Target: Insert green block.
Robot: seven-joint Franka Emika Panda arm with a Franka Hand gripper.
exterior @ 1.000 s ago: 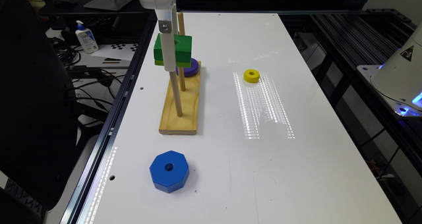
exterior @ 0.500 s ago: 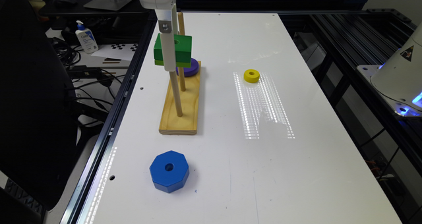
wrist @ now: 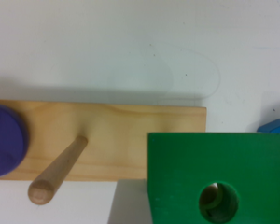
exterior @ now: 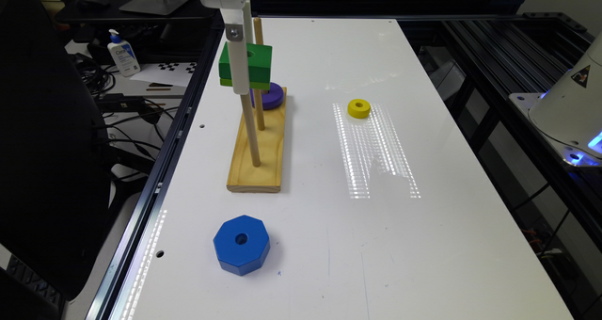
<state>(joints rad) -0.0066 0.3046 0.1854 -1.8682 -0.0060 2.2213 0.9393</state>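
Observation:
The green block [exterior: 256, 59] hangs in the air over the wooden peg board [exterior: 263, 162], with my gripper [exterior: 243, 82] shut on it. It is square and dark green with a lime bottom layer. In the wrist view the green block [wrist: 214, 161] sits above the board's end, and a pale wooden tip shows through its round hole. The front peg [exterior: 250, 132] rises from the board up to the block's underside. A second peg [wrist: 56, 172] stands bare beside it.
A purple disc [exterior: 272, 96] lies on the board's far end. The blue octagonal block [exterior: 241, 244] rests on the white table [exterior: 423, 244] in front of the board. A small yellow ring [exterior: 359, 108] lies towards the exterior view's right.
My gripper and the green block stand very slightly higher than a second ago. Nothing else has moved.

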